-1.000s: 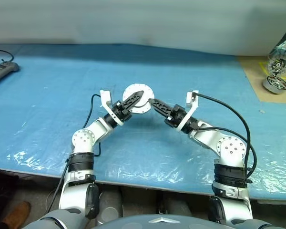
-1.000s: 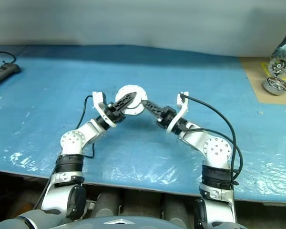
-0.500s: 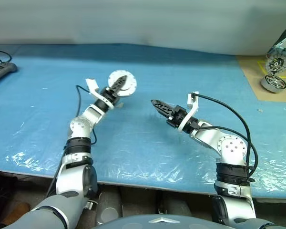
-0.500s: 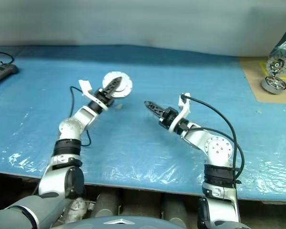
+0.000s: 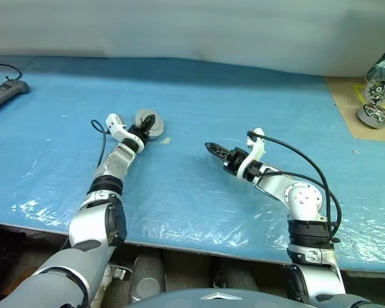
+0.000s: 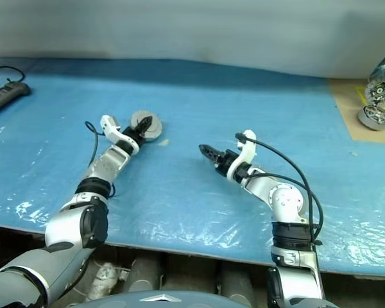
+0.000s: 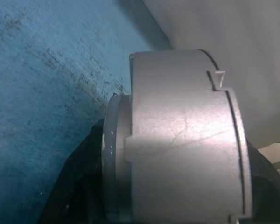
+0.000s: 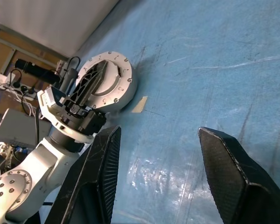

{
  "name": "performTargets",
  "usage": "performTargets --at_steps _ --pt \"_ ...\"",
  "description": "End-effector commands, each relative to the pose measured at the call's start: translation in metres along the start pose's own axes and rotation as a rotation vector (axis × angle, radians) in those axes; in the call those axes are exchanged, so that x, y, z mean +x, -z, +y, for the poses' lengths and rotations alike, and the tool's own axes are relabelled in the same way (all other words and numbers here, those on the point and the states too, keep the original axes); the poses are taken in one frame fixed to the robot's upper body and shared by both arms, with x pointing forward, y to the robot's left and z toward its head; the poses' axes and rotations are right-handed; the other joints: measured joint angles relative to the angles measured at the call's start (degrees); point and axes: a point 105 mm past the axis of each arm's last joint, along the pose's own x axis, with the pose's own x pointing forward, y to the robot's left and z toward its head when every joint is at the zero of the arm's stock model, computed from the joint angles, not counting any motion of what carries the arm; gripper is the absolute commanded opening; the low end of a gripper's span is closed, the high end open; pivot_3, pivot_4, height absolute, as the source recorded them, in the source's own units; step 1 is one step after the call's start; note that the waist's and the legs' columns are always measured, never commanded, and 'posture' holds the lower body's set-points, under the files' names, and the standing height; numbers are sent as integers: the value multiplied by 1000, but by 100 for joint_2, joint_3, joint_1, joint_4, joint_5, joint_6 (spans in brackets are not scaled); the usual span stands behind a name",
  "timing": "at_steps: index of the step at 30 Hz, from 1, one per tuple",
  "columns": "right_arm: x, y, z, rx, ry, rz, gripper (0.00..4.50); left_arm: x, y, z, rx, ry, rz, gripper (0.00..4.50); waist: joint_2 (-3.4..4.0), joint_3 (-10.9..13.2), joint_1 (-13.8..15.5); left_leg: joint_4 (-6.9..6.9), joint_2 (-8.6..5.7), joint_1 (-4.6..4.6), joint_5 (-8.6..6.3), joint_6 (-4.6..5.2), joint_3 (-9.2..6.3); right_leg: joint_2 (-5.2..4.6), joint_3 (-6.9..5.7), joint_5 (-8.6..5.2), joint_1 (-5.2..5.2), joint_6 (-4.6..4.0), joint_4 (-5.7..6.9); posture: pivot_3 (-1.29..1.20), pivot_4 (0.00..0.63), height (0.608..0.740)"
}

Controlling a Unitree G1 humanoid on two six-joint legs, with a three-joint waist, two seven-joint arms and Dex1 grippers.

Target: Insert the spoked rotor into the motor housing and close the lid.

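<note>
My left gripper [image 5: 150, 124] is shut across a thick round silver-grey metal part [image 5: 141, 117] with bolts round its rim. By its cup-like depth [image 7: 182, 140] I take it for the motor housing; its windings are hidden. It stands tilted with its lower edge on the blue sheet, one finger over its smooth face [image 8: 117, 86]. My right gripper [image 5: 210, 148] hovers open and empty at mid-table, pointing toward it. Far right, the spoked rotor [image 5: 378, 90] lies in front of an upright toothed round part.
Crinkled plastic covers the blue table sheet [image 5: 199, 192]. A small beige scrap [image 5: 166, 140] lies just right of the held part. A black power strip [image 5: 3, 96] sits at the far left. A brown board [image 5: 353, 122] carries the parts at the far right.
My left arm has swung out to the left and down with the round part, from between both grippers to the sheet. My right gripper let go of it and sank a little.
</note>
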Motion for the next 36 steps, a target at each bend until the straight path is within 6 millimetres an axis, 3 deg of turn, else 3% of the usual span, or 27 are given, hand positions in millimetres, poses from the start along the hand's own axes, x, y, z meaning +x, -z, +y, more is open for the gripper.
performTargets --at_steps 1,3,12,16,19,23,27,30,36 --pt "2 2 5 -29 -14 11 2830 1 -29 -21 16 121 -82 3755 0 0 3 1 0 0 0 0 0 0 0 0 0 0 0 0 150 740" --pt "2 2 7 -8 -32 6 2830 -1 -33 -7 98 24 -81 4475 0 0 3 3 -1 0 0 0 0 -1 1 1 0 -1 1 0 150 740" --pt "5 2 14 -26 -72 10 2830 -21 -71 22 399 -163 -164 4475 0 0 6 10 1 3 0 0 0 -2 1 1 1 -2 10 0 150 740" --pt "3 -11 20 -144 -73 -63 2830 -26 -82 8 487 -92 -210 4475 0 0 5 13 2 5 0 0 0 -4 1 1 1 -2 15 0 150 740" --pt "-2 -35 23 -311 14 -204 2830 -31 -82 -5 568 -36 -210 4475 0 0 9 18 3 2 0 0 0 -5 0 1 -1 -2 21 0 150 740" --pt "-13 -64 13 -611 243 -340 2830 -41 -77 -35 793 86 -236 4475 0 0 7 24 3 4 0 -1 1 -5 2 1 0 -2 26 0 150 740" --pt "-35 -74 7 -908 423 -385 2830 -51 -72 -60 878 112 -299 4475 0 0 4 26 4 5 0 -1 1 -4 4 1 0 -2 31 0 150 740" --pt "-60 -74 -7 -1066 603 -427 2830 -63 -50 -70 917 109 -298 4475 0 -1 -1 26 3 6 -1 -1 2 -4 7 0 5 -1 23 0 150 740" --pt "-104 -52 -33 -1092 838 -434 2830 -93 4 -61 976 111 -162 4475 1 0 -161 18 8 14 -2 -1 4 3 12 -1 1 2 19 0 150 740"
